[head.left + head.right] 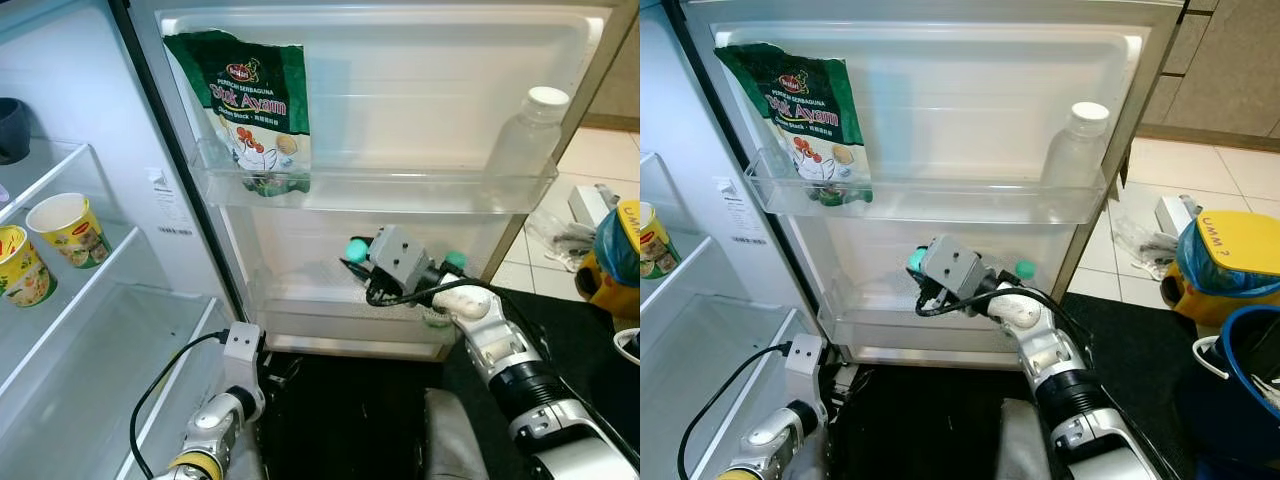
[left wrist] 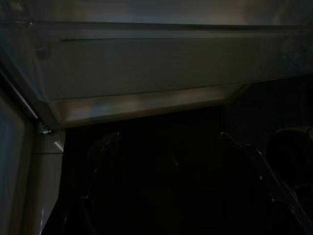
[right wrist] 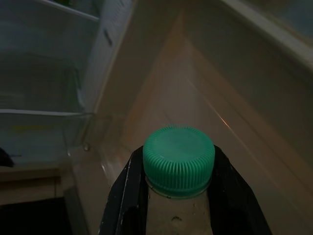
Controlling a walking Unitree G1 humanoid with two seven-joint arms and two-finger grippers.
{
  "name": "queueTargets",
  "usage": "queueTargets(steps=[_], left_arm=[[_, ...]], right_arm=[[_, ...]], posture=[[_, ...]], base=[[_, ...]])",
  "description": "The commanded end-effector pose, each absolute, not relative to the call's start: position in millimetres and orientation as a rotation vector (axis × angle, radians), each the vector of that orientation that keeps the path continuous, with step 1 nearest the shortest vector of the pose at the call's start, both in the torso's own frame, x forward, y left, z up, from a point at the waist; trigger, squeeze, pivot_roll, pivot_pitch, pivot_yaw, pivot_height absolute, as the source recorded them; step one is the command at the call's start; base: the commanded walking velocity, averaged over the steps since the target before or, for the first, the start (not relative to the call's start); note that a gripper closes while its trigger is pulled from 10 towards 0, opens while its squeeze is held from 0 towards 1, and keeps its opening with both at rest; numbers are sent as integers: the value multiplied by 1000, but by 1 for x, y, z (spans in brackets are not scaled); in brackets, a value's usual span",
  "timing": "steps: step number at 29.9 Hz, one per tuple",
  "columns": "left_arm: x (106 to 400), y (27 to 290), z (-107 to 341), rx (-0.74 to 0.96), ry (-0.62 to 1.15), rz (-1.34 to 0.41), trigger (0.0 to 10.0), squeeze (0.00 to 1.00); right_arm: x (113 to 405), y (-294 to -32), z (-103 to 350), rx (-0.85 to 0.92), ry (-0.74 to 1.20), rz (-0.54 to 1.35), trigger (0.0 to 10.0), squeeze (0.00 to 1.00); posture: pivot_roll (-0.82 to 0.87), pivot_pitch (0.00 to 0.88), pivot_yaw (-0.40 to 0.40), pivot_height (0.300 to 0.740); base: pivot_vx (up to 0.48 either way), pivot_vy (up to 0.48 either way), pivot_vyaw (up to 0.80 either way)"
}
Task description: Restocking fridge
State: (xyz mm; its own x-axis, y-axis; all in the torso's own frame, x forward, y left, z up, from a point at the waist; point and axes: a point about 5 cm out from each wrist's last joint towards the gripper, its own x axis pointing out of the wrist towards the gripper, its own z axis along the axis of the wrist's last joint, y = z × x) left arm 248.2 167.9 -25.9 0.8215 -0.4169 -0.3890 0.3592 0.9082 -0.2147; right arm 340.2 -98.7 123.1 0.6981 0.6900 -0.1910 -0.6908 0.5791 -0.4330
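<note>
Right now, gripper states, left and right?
Left gripper: open, holding nothing.
Right gripper: closed on the clear plastic bottle with a green ribbed cap.

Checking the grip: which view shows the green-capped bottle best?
The right wrist view: the green-capped bottle sits close up, held at the neck by the right tool. In the eye views the wrist camera hides most of it; a green cap peeks out.

two green-capped bottles [image 1: 356, 249], one white-capped bottle [image 1: 525, 140], two noodle cups [image 1: 68, 229]
</note>
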Motion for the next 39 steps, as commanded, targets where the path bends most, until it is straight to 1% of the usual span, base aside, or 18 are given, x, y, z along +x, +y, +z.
queueTargets(steps=[1,2,5,8,9,15,18,25,27,33,39], left_arm=[[246,174,-27,-130,448,-403,10000,0],[246,174,-27,-130,448,-403,10000,0],[246,174,-27,-129,446,-402,10000,0],[246,174,-27,-129,446,-402,10000,0],[246,174,-26,-129,444,-401,10000,0],[248,174,-25,-124,434,-402,10000,0],[248,174,-25,-123,433,-403,10000,0],[249,173,-24,-121,429,-407,10000,0],[249,173,-24,-121,429,-407,10000,0],[249,172,-24,-120,428,-411,10000,0],[249,171,-25,-118,432,-414,10000,0]], right_arm=[[345,-105,119,-506,7,740,10000,0],[345,-105,119,-506,7,740,10000,0],[346,-111,111,-434,38,673,10000,0],[346,-112,109,-414,42,662,10000,0],[347,-113,107,-377,49,641,10000,0],[347,-121,94,-315,81,529,10000,0],[348,-123,93,-305,83,507,10000,0],[351,-137,86,-208,128,398,10000,0],[351,-137,86,-208,128,398,10000,0],[350,-134,83,-116,141,396,10000,0],[348,-130,75,-145,186,402,10000,0]], posture=[[-57,0,-2,431],[-57,0,-2,431],[-56,0,0,431],[-56,0,0,431],[-56,0,0,431],[-50,0,3,431],[-49,0,3,431],[-51,0,4,431],[-51,0,4,431],[-51,0,4,431],[-52,0,3,431]], base=[[0,0,0],[0,0,0],[0,0,0],[0,0,0],[0,0,0],[0,0,0],[0,0,0],[0,0,0],[0,0,0],[0,0,0],[0,0,0]])
